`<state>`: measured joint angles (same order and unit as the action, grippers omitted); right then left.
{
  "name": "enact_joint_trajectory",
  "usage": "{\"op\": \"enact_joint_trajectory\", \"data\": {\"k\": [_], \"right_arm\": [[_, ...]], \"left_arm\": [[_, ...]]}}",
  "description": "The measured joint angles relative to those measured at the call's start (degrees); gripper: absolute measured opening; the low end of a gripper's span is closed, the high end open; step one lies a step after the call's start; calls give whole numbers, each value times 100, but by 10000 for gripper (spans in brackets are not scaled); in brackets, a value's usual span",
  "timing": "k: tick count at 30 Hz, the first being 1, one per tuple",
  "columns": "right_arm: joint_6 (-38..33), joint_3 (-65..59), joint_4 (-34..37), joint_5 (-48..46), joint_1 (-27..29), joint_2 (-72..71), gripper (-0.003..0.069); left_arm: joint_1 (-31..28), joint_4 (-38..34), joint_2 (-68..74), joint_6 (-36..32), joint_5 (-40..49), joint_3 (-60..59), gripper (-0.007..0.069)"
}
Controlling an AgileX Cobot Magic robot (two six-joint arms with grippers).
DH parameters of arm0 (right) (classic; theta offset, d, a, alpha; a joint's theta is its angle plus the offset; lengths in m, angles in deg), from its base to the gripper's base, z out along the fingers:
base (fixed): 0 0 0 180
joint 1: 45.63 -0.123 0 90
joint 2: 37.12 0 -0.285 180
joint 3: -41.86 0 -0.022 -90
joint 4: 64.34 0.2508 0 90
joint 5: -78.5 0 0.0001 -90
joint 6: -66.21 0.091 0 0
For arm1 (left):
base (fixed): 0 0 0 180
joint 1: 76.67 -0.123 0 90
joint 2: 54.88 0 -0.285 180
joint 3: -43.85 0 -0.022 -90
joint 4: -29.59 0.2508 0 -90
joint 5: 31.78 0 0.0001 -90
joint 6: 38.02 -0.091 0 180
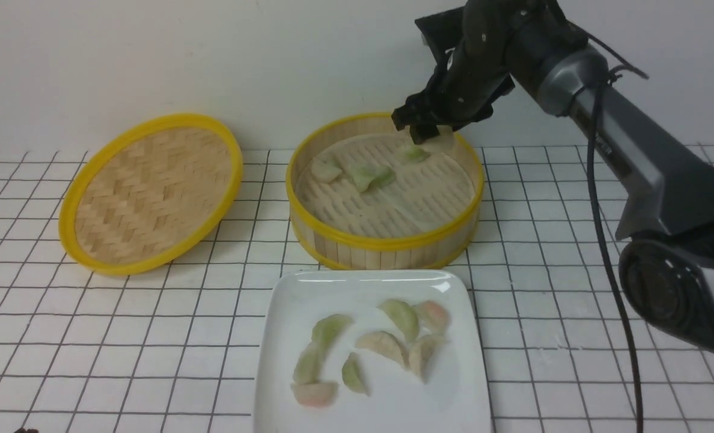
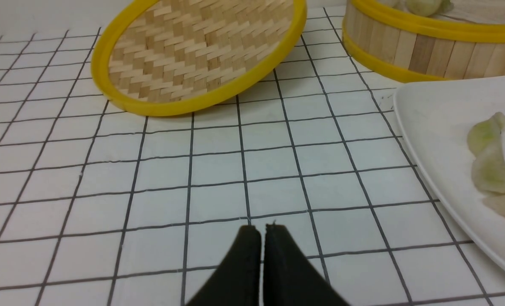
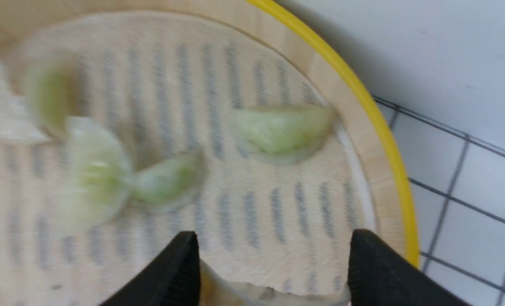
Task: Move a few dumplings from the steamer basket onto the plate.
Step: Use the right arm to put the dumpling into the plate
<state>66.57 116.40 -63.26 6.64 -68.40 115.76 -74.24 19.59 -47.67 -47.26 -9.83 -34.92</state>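
Note:
The steamer basket [image 1: 387, 243] stands at the middle back. Loose on its liner lie a cream dumpling [image 1: 325, 170] and green dumplings [image 1: 372, 176] [image 1: 416, 154]. My right gripper [image 1: 426, 135] hangs over the basket's far rim. In the right wrist view its jaws [image 3: 273, 255] stand wide apart, pinching a cream-white dumpling [image 3: 273, 293] by its ends above the liner. The plate [image 1: 333, 294] in front of the basket holds several green and pinkish dumplings [image 1: 402, 317]. My left gripper [image 2: 262, 227] is shut and empty, low over the table, left of the plate [image 2: 439, 110].
The shallow woven lid [image 1: 152, 192] leans on the table left of the basket, and shows in the left wrist view [image 2: 201, 51]. A white wall runs close behind the basket. My right arm stretches across the right side of the gridded table.

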Motion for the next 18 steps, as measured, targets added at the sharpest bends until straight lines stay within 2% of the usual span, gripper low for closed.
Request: {"op": "enact_joint_trajectory", "data": {"k": [4, 9, 12, 18], "right_arm": [[-98, -470, 519, -6, 0, -436, 407], [-289, -2029, 1108, 2, -108, -1538, 407], [-411, -3214, 1342, 6, -435, -2279, 406], [-305, -4350, 1398, 14, -1074, -2569, 406]], "left_arm": [[0, 0, 0, 0, 0, 0, -6], [0, 0, 0, 0, 0, 0, -6], [0, 0, 0, 0, 0, 0, -6], [0, 0, 0, 0, 0, 0, -6]]}}
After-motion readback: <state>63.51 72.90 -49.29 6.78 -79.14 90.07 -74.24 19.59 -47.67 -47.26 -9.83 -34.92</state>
